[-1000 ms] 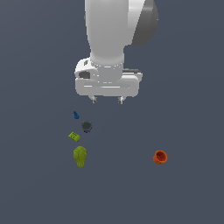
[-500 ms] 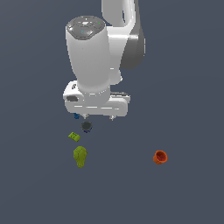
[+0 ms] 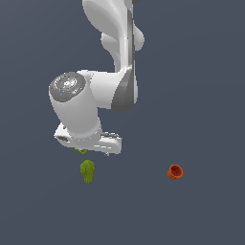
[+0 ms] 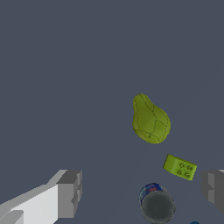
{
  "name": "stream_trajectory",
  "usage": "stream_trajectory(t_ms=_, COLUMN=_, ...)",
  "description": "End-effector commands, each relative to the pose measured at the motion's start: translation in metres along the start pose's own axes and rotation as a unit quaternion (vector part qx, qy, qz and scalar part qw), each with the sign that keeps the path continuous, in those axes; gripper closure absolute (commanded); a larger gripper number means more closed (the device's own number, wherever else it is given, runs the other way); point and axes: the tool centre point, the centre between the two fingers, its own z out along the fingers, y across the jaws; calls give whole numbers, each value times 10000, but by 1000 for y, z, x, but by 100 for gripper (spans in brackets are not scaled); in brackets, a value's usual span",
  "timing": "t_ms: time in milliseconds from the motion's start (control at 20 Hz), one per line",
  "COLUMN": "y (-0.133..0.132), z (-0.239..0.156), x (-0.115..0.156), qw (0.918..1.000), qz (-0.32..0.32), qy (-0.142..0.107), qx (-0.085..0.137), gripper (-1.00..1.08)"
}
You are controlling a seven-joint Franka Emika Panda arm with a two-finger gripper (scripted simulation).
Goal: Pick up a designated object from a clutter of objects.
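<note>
The designated object, an olive yellow-green pear-shaped lump (image 3: 87, 171), lies on the dark floor just below the arm's white hand (image 3: 89, 140) in the exterior view. In the wrist view the lump (image 4: 150, 120) lies apart from my gripper (image 4: 141, 183), whose grey fingers (image 4: 70, 192) stand wide open with nothing held. Of the clutter, a flat green block (image 4: 180, 167) and a dark grey round can (image 4: 157, 205) sit between the fingers, and a blue piece (image 4: 194, 222) peeks in at the frame edge. In the exterior view the hand hides the can and the blue piece.
An orange cup (image 3: 175, 172) stands alone at the exterior view's right, well away from the arm. A sliver of the green block (image 3: 81, 151) shows under the hand. The floor is a uniform dark grey.
The arm has swung down and toward the exterior view's left, so the hand now covers the blue piece and the grey can. The objects have not moved.
</note>
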Motion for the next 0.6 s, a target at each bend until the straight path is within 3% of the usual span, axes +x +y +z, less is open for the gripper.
stream_trajectory(t_ms=0, y=13, z=20, x=11, qw=10000, qz=91, qy=8, qx=3, gripper=-92)
stream_trajectory(t_ms=550, y=48, z=80, x=33, qw=9995, qz=328, qy=23, qx=-10, gripper=-92)
